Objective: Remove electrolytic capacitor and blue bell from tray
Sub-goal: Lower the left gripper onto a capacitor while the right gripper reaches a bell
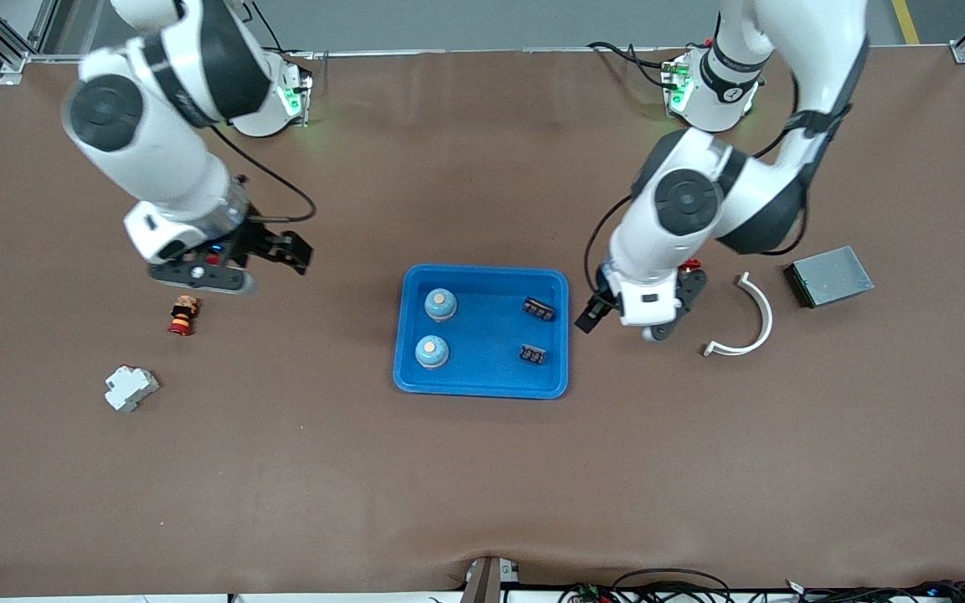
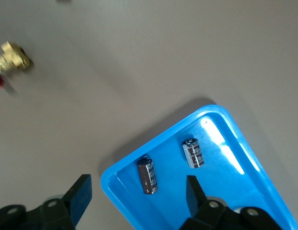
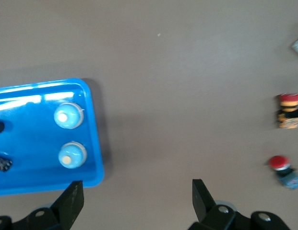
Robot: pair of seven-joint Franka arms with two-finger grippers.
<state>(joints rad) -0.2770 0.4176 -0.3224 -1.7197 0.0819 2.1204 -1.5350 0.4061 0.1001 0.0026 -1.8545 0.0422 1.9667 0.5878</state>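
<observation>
The brown table (image 1: 482, 486) is the biggest thing under me, and the blue tray (image 1: 482, 389) near its middle is my landmark.

My left gripper (image 2: 137, 184) hangs over the table just beside the tray's edge toward the left arm's end. Its jaws are spread wide with nothing between them. My right gripper (image 3: 137, 191) hangs over bare table well apart from the tray, toward the right arm's end. Its jaws are also wide and empty.

A flat grey metal box (image 1: 829, 275) lies well apart from the tray toward the left arm's end. A white curved strip (image 1: 750, 322) lies between that box and the tray. A small grey-white plastic block (image 1: 131, 388) sits well away from the tray toward the right arm's end.

Both task pairs lie in the tray. Two blue bells (image 1: 441, 304) stand upright along the tray's side toward the right arm's end, one nearer the front camera than the other. Two dark capacitors (image 1: 539, 309) lie on their sides along the side toward the left arm's end, apart from each other and from the bells.

A red-capped push-button (image 1: 183, 316) lies on the table under my right gripper. A small brass part (image 2: 14, 57) shows in my left wrist view, on the table off the tray.
</observation>
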